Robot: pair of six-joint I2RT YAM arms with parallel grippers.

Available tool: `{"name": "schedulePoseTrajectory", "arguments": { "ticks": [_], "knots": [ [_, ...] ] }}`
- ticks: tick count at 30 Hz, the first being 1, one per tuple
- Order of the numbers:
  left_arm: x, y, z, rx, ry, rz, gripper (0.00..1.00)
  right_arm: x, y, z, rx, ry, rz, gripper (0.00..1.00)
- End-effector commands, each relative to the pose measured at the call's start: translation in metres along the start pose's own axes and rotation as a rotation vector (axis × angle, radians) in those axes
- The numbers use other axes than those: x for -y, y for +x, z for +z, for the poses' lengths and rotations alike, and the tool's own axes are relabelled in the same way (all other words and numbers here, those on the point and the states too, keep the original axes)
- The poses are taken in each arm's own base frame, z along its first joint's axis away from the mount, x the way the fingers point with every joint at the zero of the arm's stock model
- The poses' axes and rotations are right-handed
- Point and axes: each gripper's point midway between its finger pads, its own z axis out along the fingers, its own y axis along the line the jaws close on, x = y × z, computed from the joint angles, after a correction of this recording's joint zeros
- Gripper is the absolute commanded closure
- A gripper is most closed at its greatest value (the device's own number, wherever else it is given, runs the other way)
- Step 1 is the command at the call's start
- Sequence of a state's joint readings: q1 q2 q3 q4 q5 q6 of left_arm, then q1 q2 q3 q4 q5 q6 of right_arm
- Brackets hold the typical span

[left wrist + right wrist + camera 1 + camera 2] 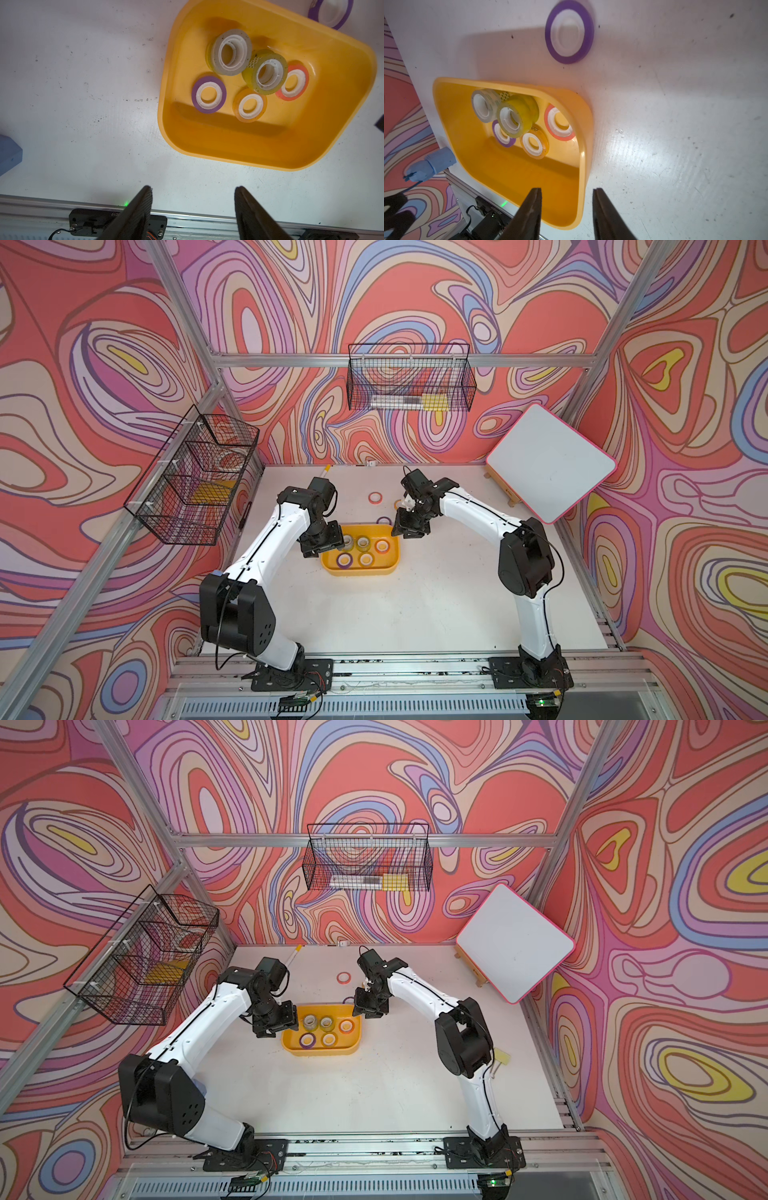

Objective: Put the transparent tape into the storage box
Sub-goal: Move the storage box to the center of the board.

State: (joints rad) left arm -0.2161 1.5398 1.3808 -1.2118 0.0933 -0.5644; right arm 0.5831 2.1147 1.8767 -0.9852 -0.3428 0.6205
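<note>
The storage box (pixel 357 571) is a yellow-orange tray in mid-table, seen in both top views (pixel 320 1049). Several tape rolls lie in it: a clear greyish transparent tape (pixel 230 54), a yellow-tinted transparent roll (pixel 266 72) leaning on its neighbours, a purple roll (pixel 208 94), an orange one (pixel 249 105) and a coral one (pixel 293 83). My left gripper (pixel 193 188) hangs open and empty beside the box's left end. My right gripper (pixel 567 189) is open and empty above the box's far right corner, with the rim (pixel 583 166) showing between its fingers.
A purple roll (pixel 569 31) lies on the table just behind the box, and a pink roll (pixel 375 497) farther back. Black wire baskets hang on the left wall (pixel 191 477) and back wall (pixel 409 379). A whiteboard (pixel 548 462) leans at the back right.
</note>
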Motion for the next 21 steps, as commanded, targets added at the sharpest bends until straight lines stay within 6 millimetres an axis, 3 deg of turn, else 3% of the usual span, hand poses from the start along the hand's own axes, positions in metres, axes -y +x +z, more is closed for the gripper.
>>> {"name": "schedulePoseTrajectory", "arguments": {
  "ticks": [1, 5, 9, 21],
  "knots": [
    [-0.013, 0.003, -0.003, -0.011, -0.029, 0.006, 0.32, 0.020, -0.024, 0.000, 0.033, 0.057, 0.031, 0.55],
    [-0.018, 0.000, 0.002, -0.014, -0.043, 0.003, 0.32, 0.030, -0.049, 0.001, 0.064, 0.097, 0.054, 0.53],
    [-0.024, -0.004, 0.008, -0.022, -0.066, 0.009, 0.32, 0.041, -0.072, 0.004, 0.101, 0.127, 0.119, 0.60],
    [-0.027, -0.008, 0.012, -0.024, -0.067, 0.019, 0.33, 0.068, -0.120, 0.023, 0.200, 0.118, 0.287, 0.67]
  ]
}}
